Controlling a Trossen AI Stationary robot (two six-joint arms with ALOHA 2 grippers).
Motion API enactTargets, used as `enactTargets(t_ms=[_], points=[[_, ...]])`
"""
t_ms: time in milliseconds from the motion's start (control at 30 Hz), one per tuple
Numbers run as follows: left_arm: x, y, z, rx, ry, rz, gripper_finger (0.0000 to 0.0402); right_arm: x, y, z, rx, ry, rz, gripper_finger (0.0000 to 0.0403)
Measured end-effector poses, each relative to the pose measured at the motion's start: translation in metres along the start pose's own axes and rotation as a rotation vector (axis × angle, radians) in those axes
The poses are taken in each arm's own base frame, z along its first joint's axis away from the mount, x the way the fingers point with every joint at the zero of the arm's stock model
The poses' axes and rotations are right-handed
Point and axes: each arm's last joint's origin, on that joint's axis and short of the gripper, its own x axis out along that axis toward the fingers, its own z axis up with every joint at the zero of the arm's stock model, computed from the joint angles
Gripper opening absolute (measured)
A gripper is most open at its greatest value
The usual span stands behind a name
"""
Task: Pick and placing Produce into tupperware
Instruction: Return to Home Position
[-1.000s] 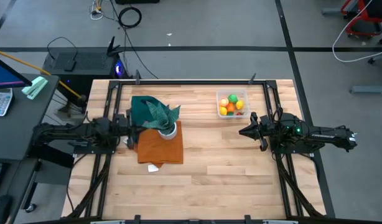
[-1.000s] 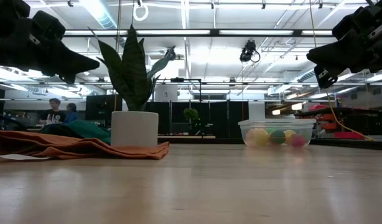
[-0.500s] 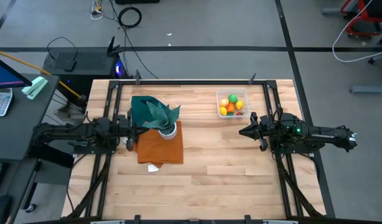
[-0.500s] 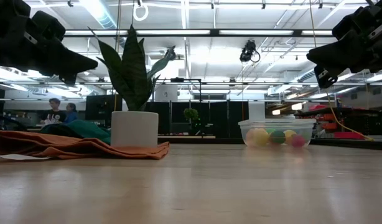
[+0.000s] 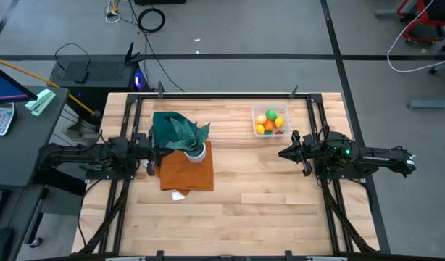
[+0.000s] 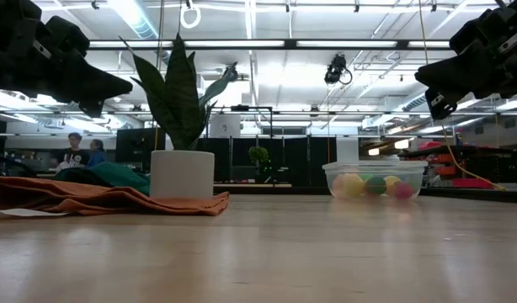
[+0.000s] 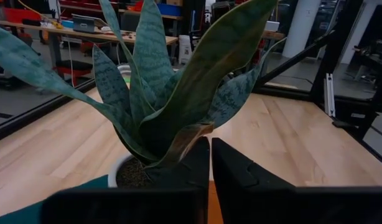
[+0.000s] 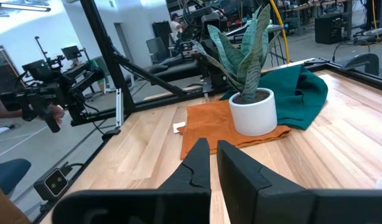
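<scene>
The clear tupperware [image 5: 270, 121] stands on its base near the table's far edge, right of the middle, also seen in the low view [image 6: 375, 181]. The produce [image 5: 269, 122] lies inside it: yellow, green, orange and red balls [image 6: 375, 185]. My right gripper [image 5: 282, 154] hovers shut above the table, on the near side of the tupperware, pointing toward the table's left [image 8: 212, 144]. My left gripper [image 5: 153, 154] hovers shut just left of the potted plant, pointing at it [image 7: 210, 142]. Neither holds anything.
A spiky green plant in a white pot [image 5: 196, 150] stands on an orange cloth [image 5: 186, 172] left of the middle, with a dark green cloth [image 5: 164, 127] behind it. A small white scrap [image 5: 178, 194] lies near the orange cloth. People show in the room beyond the table [image 6: 73, 150].
</scene>
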Motion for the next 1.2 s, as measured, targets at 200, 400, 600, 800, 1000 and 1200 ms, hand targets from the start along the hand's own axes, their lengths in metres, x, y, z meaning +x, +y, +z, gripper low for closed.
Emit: enactTargets(t_ms=[200,400,600,800,1000,1200], points=[[0.0,0.0,0.0,0.0,0.0,0.0,0.0036,0.0,0.0,0.0,0.0,0.0,0.0,0.0],[0.0,0.0,-0.0001,0.0,0.0,0.001,0.0027,0.0,0.0,0.0,0.0,0.0,0.0,0.0],[0.0,0.0001,-0.0002,0.0,0.001,0.001,0.0021,0.0,0.0,0.0,0.0,0.0,0.0,0.0],[0.0,0.0001,-0.0002,0.001,0.001,0.001,0.0031,0.0,0.0,0.0,0.0,0.0,0.0,0.0],[0.0,0.0001,-0.0002,0.0,0.001,0.001,0.0035,0.0,0.0,0.0,0.0,0.0,0.0,0.0],[0.0,0.0001,-0.0002,0.001,0.001,0.001,0.0026,0.0,0.0,0.0,0.0,0.0,0.0,0.0]])
